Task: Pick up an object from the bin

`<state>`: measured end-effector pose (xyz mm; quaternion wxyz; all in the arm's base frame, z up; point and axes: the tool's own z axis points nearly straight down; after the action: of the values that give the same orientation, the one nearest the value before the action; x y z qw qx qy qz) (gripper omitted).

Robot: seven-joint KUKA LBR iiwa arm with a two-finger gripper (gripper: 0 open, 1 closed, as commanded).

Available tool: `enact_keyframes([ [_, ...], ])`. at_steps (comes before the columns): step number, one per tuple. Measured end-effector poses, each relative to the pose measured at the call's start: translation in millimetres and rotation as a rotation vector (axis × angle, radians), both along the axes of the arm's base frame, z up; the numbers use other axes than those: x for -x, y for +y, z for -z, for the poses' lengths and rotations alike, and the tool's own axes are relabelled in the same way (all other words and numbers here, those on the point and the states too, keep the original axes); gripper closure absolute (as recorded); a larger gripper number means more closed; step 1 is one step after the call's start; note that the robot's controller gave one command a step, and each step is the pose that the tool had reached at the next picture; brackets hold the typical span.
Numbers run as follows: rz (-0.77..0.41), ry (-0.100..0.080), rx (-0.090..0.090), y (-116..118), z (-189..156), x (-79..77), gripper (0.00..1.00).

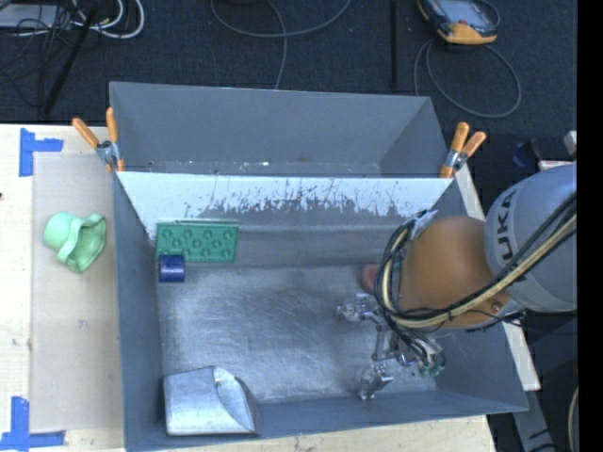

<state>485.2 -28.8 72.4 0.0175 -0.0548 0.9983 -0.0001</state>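
Note:
My gripper is low over the bin floor at the right, near the front wall. Its two fingers stand apart, open, with nothing between them and bare floor beneath. A small pinkish-red thing peeks out just behind the arm's orange cover, mostly hidden, a little beyond the gripper.
A flat green studded plate leans at the foot of the back wall on the left, with a small blue block just below it. A crumpled silver-grey piece lies in the front left corner. The arm fills the bin's right side.

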Motion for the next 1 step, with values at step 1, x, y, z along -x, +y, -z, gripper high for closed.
enact_keyframes([
  [1, 0.180, 0.028, -0.001, -27.5, -86.1, -39.1, 0.00],
])
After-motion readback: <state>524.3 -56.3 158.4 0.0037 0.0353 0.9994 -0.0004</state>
